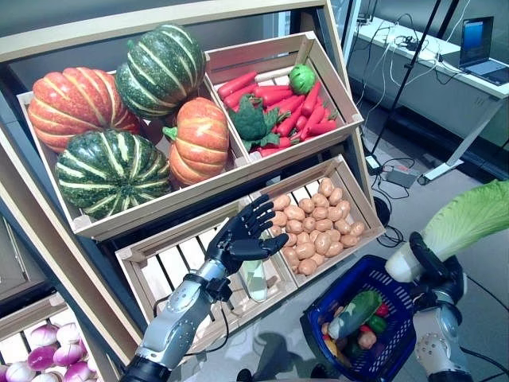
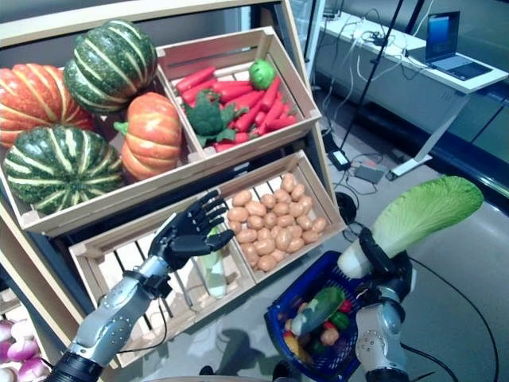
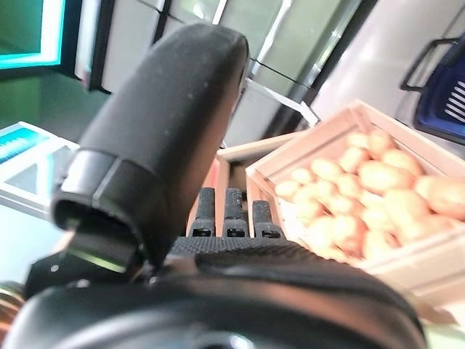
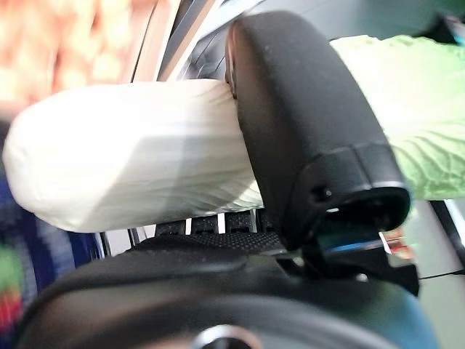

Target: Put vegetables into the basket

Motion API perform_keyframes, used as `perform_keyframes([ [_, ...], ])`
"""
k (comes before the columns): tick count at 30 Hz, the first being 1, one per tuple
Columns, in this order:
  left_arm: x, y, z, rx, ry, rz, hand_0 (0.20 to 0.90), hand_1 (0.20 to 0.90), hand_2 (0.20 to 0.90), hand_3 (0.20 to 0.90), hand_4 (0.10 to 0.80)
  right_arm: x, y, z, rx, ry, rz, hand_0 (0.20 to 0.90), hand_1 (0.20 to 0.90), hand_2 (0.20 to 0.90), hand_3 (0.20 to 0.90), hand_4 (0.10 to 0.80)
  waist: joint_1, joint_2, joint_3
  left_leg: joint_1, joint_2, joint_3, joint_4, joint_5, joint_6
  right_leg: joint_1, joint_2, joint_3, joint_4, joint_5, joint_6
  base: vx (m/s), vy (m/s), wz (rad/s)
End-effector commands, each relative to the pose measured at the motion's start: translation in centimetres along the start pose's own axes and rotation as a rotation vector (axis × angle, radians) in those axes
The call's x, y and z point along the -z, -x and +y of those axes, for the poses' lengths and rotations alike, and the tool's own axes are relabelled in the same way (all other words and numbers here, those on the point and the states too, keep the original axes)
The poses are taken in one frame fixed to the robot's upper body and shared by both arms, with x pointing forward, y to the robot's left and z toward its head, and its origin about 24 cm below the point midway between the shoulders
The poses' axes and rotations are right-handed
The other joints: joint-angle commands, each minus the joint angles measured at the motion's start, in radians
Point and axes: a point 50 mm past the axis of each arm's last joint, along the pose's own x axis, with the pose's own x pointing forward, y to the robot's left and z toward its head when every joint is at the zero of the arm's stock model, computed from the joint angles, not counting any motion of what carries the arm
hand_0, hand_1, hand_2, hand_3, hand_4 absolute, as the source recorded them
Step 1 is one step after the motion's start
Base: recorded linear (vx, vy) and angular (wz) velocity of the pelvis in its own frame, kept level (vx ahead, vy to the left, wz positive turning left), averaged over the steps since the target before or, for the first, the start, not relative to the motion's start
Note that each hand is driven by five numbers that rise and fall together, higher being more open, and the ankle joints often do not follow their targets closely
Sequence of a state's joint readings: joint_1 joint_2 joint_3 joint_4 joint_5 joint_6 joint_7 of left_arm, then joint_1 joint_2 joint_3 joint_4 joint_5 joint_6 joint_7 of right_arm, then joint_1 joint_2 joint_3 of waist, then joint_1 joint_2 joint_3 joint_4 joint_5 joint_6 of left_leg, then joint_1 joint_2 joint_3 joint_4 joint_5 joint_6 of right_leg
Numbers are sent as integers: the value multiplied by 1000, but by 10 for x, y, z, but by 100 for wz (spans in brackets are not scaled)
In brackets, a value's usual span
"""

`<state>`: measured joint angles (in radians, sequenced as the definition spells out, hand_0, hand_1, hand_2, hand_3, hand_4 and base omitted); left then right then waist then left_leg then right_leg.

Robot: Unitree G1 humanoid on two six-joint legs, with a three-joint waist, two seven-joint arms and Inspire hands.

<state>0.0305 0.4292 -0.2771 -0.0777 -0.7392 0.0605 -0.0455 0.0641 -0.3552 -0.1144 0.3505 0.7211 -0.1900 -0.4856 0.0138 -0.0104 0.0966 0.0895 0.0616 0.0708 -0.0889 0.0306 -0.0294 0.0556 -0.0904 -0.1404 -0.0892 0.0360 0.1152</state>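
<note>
Far left, pumpkins (image 1: 119, 119) packed the upper crate wall to wall. Below them the left hand (image 1: 242, 239) hovered with fingers spread, holding nothing, over a slatted crate (image 1: 171, 263) where one pale vegetable (image 1: 254, 280) lay. Just beside it, potatoes (image 1: 312, 224) filled the neighbouring crate, and carrots (image 1: 278, 103) with green pieces sat above. Open floor lay right of the shelf (image 1: 56, 263). There the blue basket (image 1: 394, 350) stood, already holding several vegetables, its rim near the potato crate's corner. Over the basket's right side the right hand (image 1: 433, 274) was clamped round the white stalk of a cabbage (image 1: 465, 219), leaves tilted up and outward. A desk (image 1: 429, 68) stood well behind.
</note>
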Motion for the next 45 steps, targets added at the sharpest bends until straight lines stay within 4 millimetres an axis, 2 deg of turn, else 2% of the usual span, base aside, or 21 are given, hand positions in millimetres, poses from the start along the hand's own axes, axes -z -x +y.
perform_keyframes([
  [1, -38, -6, 4, 10, -100, -172, 900, 900, 900, 900, 800, -74, -17, 30, -25, 72, -328, 300, 300, 300, 300, 400, 8, -40, -13, -46, -15, -16, 11, 6, 22, -14, -20, -5, 31, 52, -12, -146, -90, 2],
  [3, -43, -7, 5, 7, -115, -200, 900, 900, 900, 900, 800, -83, -19, 32, -13, 61, -349, 300, 300, 300, 300, 400, 15, -39, 14, -90, -16, -24, 19, 14, 23, -60, -15, 1, 50, 50, -17, -194, -105, 2],
  [5, -58, -12, 8, -4, -141, -265, 900, 900, 900, 900, 800, -94, -23, 36, 32, 79, -403, 300, 300, 300, 300, 400, 28, -34, 76, -151, -17, -40, 16, 29, 22, -119, -5, 2, 59, 55, -23, -282, -114, 3],
  [9, -72, -12, 7, -5, -179, -328, 900, 900, 900, 900, 800, -102, -27, 42, 56, 62, -418, 300, 300, 300, 300, 400, 37, -33, 133, -210, -12, -48, 14, 43, 19, -166, 9, 1, 60, 61, -31, -241, -120, 7],
  [11, -83, -13, 8, -14, -207, -382, 900, 900, 900, 900, 800, -111, -31, 45, 80, 31, -433, 300, 300, 300, 300, 400, 45, -28, 186, -269, -9, -54, 23, 58, 14, -213, 20, -8, 76, 62, -38, -264, -134, 11],
  [16, -102, -15, 8, -56, -205, -496, 900, 900, 900, 900, 800, -131, -41, 56, 95, -34, -462, 300, 300, 300, 300, 400, 60, -15, 290, -424, -21, -73, 166, 58, 1, -319, 23, -47, 180, 42, -57, -219, -76, 18],
  [20, -115, -17, 5, -79, -196, -583, 900, 900, 900, 900, 800, -146, -36, 74, 71, -60, -515, 300, 300, 300, 300, 400, 59, -3, 347, -560, -46, -83, 338, 25, 4, -435, 9, -65, 326, 5, -69, -206, 8, 13],
  [26, -126, -19, 1, -102, -160, -669, 900, 900, 900, 900, 800, -155, -31, 85, 27, -40, -570, 300, 300, 300, 300, 400, 57, 10, 392, -693, -60, -68, 526, -48, 16, -570, -25, -62, 514, -59, -80, -85, 44, 7],
  [30, -126, -22, 1, -115, -158, -675, 900, 900, 900, 900, 800, -163, -26, 87, 21, -153, -605, 300, 300, 300, 300, 400, 57, 22, 401, -765, -70, -55, 622, -88, 29, -666, -50, -50, 643, -100, -84, -64, 37, 8],
  [34, -125, -23, 3, -135, -150, -683, 900, 900, 900, 900, 800, -164, -25, 80, 45, -205, -616, 300, 300, 300, 300, 400, 52, 37, 407, -823, -75, -40, 697, -110, 28, -727, -67, -33, 728, -124, -84, -28, 60, -2],
  [40, -125, -18, 11, -180, -135, -711, 900, 900, 900, 900, 800, -162, -25, 67, 100, -269, -636, 300, 300, 300, 300, 400, 41, 43, 423, -867, -67, -25, 763, -143, 38, -776, -56, -14, 792, -144, -92, -1, 27, -4],
  [45, -126, -14, 14, -226, -140, -745, 900, 900, 900, 900, 800, -153, -28, 47, 180, -318, -599, 300, 300, 300, 300, 400, 29, 40, 423, -892, -68, -16, 795, -159, 47, -805, -43, -2, 823, -146, -94, 6, 12, -4],
])
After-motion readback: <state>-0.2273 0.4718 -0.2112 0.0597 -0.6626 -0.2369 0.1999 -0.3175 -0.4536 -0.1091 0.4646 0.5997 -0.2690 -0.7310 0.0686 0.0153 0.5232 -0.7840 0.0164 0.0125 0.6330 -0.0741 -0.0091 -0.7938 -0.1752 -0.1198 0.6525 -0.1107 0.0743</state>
